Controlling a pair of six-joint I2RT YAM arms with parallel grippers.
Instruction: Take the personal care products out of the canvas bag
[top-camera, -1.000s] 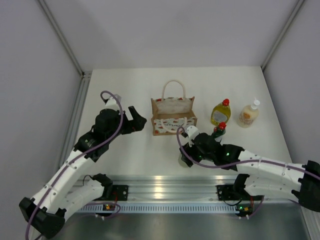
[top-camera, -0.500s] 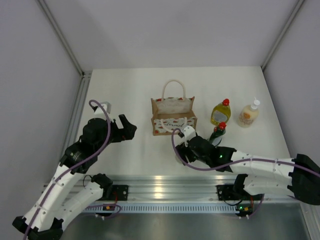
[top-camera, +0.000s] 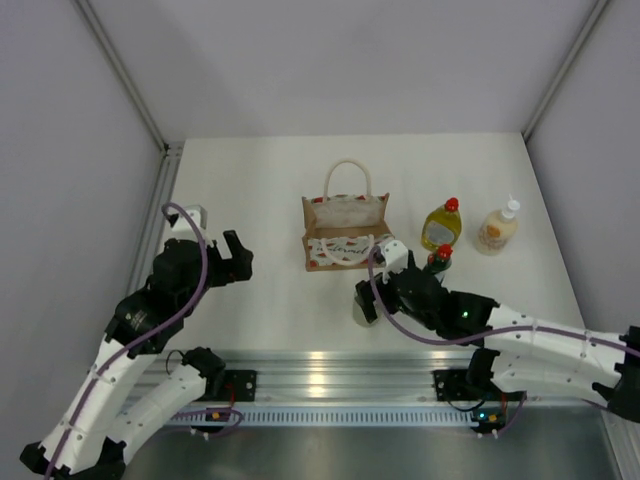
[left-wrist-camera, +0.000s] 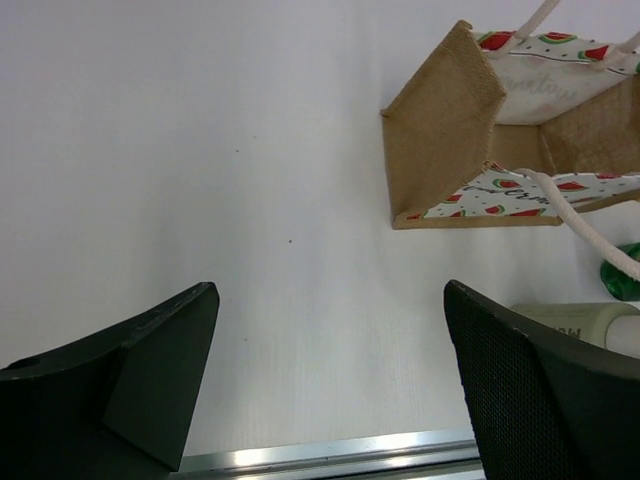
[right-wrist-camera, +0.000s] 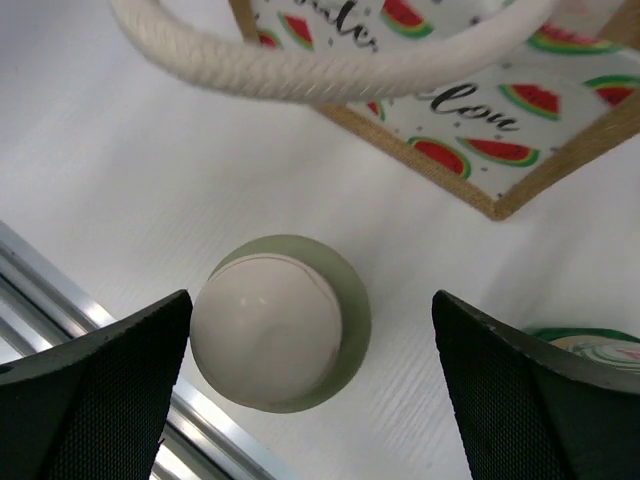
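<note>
The canvas bag (top-camera: 345, 235) stands open at mid-table; no bottle shows inside it in the left wrist view (left-wrist-camera: 470, 130). The yellow-green bottle (top-camera: 440, 225) and peach pump bottle (top-camera: 497, 228) stand to its right. The dark green bottle (top-camera: 438, 260) stands in front of them. The pale green bottle (top-camera: 364, 312) stands upright near the front rail. My right gripper (top-camera: 369, 297) is open above it; in the right wrist view the white cap (right-wrist-camera: 268, 328) sits between the fingers, close to the left one (right-wrist-camera: 90, 395). My left gripper (top-camera: 240, 258) is open and empty, left of the bag.
The metal front rail (top-camera: 330, 365) runs just in front of the pale green bottle. Grey walls close in the table on the left, back and right. The bag's cream rope handle (right-wrist-camera: 330, 60) hangs over its front toward the right gripper.
My left arm has drawn back from the bag, to the left and nearer the front. My right gripper has risen slightly over the pale green bottle, which stays standing.
</note>
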